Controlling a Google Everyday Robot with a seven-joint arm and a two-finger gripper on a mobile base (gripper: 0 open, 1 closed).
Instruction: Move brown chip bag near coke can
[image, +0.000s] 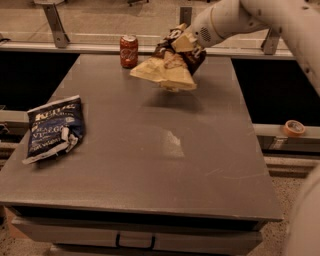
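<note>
- Your gripper hangs over the far edge of the table, right of centre, clamped on the top of the brown chip bag.
- The bag is in the air: its shadow falls on the surface beneath, and its tan lower part fans out leftward.
- The coke can stands upright at the far edge, left of centre, just left of the bag's tip and not touching it.
- I judge little travel remains: lower the bag with a slight leftward shift, and mind that tip against the can.
- The dark blue chip bag lies by the left edge, well apart.
</note>
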